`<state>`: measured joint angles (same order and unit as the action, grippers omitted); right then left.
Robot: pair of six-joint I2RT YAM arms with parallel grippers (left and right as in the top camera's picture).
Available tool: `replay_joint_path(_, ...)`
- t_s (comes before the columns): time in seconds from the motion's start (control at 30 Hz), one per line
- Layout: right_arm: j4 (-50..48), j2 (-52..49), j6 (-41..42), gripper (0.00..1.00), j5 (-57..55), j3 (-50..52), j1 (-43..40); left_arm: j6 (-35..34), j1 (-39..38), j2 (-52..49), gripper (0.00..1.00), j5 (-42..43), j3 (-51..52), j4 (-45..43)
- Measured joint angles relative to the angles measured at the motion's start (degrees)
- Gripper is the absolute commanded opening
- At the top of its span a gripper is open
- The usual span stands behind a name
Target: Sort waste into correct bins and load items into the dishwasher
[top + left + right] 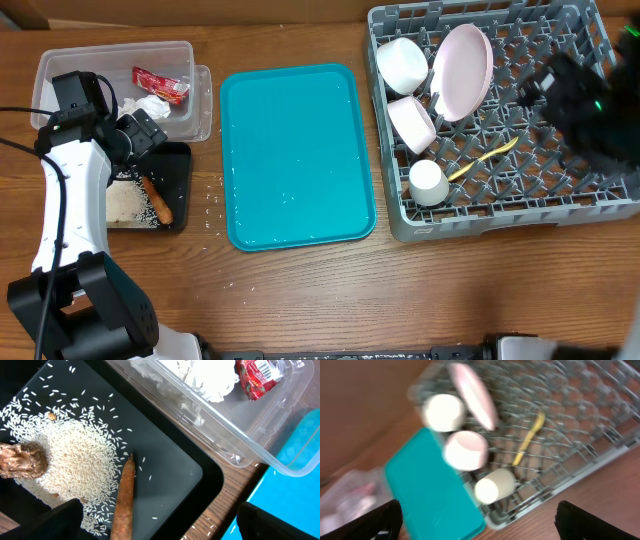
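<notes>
Stick [124,497]: lies flat in the black tray [170,460], at the edge of the rice [75,470]; long axis slanted across the tray, thin tip toward the tub [260,450], thick end away from it.
Lump [20,460]: brown, sits on the rice, apart from the stick.
Tub contents: paper [210,377] and wrapper [257,377], side by side.
Left gripper [140,135]: above the black tray near the tub; fingers [55,520] spread wide, nothing between.
Right gripper [580,95]: blurred, over the rack [590,200]; fingers [365,520] far apart, empty.
Rack contents: plate [463,70] on edge between pegs; bowls [402,62] just left of it; cup [428,182] near the front left corner.
Spoon [485,158]: flat on the lattice, long axis diagonal, right of cup, in front of plate; bowl end not clear.
Teal tray [295,155]: between black tray and rack.
</notes>
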<state>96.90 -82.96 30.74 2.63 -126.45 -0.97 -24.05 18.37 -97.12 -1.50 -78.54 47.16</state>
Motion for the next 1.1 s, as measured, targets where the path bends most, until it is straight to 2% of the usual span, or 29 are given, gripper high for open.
replay_joint_path(0.27,0.15,17.11,-11.8,1.0,0.2,0.39,-0.02,0.0,0.0,0.0,1.0,0.0,0.0,0.0)
replay_joint_path(0.4,0.28,25.62,-14.01,1.0,-1.92,4.39,-0.13,0.0,0.0,0.0,1.0,-0.02,0.0,0.0)
replay_joint_path(0.47,-3.02,30.27,-14.53,1.0,-2.86,9.75,-0.39,0.0,0.0,0.0,1.0,0.13,0.0,0.0)
replay_joint_path(0.53,-7.91,34.97,-15.41,1.0,-3.54,17.44,-0.61,0.0,0.0,0.0,1.0,0.2,0.0,0.04)
replay_joint_path(0.73,-39.26,51.01,-17.68,1.0,-2.4,52.57,-0.87,0.0,0.0,0.0,1.0,0.37,-0.04,0.0)
replay_joint_path(0.93,-71.28,64.17,-18.53,1.0,4.68,87.95,-0.87,0.0,0.0,0.0,1.0,0.39,-0.07,-0.02)
replay_joint_path(1.1,-83.36,71.08,-17.88,1.0,8.81,106.25,-0.87,0.0,0.0,0.0,1.0,0.42,-0.07,0.0)
